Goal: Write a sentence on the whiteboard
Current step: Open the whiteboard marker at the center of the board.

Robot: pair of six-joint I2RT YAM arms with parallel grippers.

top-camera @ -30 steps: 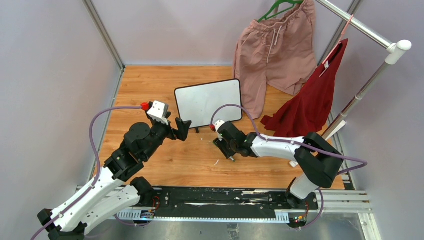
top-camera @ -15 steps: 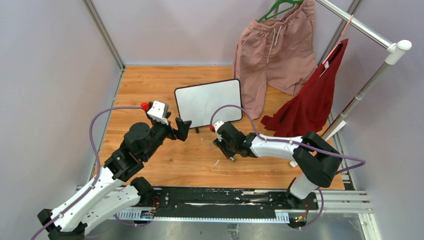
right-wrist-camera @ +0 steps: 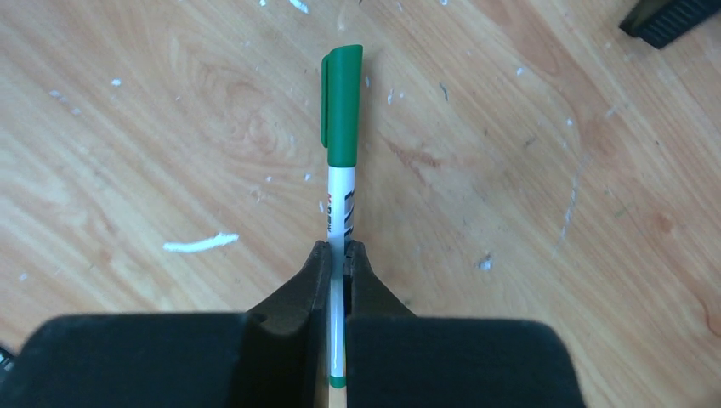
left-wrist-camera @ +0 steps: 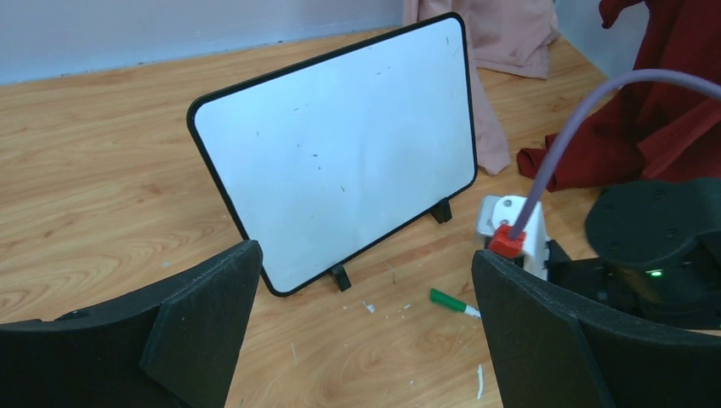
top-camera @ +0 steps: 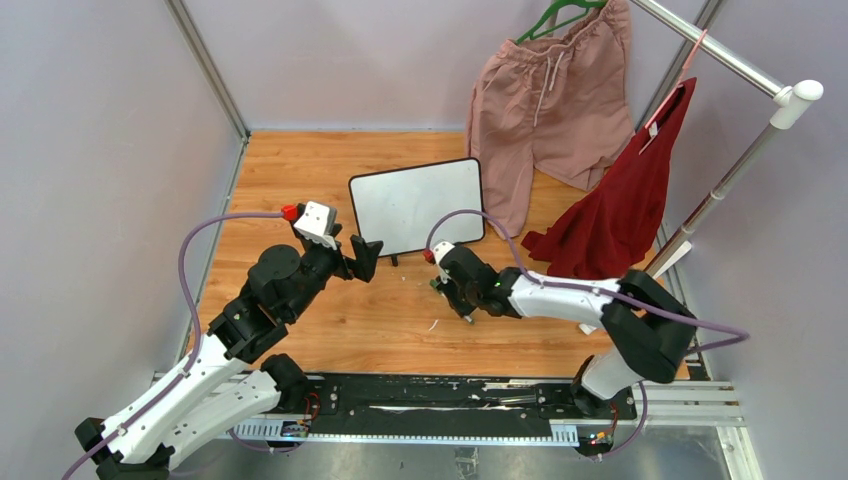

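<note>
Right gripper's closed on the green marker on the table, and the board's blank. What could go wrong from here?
1. The green cap is on the marker; it would leave no ink on the whiteboard.
2. The right gripper pinches the marker near its tail, so it may pivot under writing pressure.
3. The whiteboard leans on small feet, and the open left gripper isn't holding it; a push could tip it.

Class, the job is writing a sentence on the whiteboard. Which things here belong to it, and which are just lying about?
Belong: whiteboard, blank; green marker, clamped between the fingers of the right gripper.
Lying about: pink shorts; red garment; clothes rail.
</note>
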